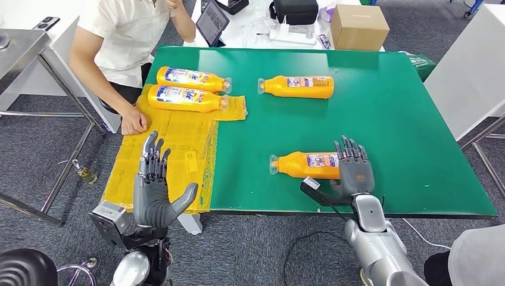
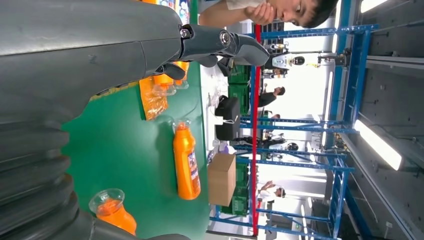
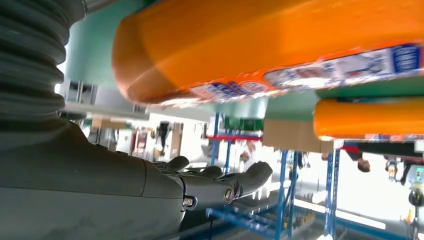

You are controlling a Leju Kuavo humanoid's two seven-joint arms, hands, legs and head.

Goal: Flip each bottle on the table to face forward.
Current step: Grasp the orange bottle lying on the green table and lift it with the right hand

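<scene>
Four orange bottles lie on their sides on the green table (image 1: 387, 107). Two show large blue-and-white labels on a yellow plastic sheet (image 1: 172, 149) at the back left: one bottle (image 1: 190, 77) behind the other (image 1: 184, 98). A third bottle (image 1: 298, 86) (image 2: 186, 162) lies at the back centre. The fourth bottle (image 1: 304, 165) (image 3: 250, 45) lies near the front edge with a small-print label up. My right hand (image 1: 354, 170) is at its base end, fingers spread and thumb (image 3: 220, 182) apart, holding nothing. My left hand (image 1: 156, 190) is raised over the sheet's front edge, fingers apart.
A person in a white shirt sits at the table's back left, one hand (image 1: 134, 122) resting on the yellow sheet. A cardboard box (image 1: 359, 27), a tablet and a black bag stand on a white table behind. A metal bench (image 1: 24, 53) is at the far left.
</scene>
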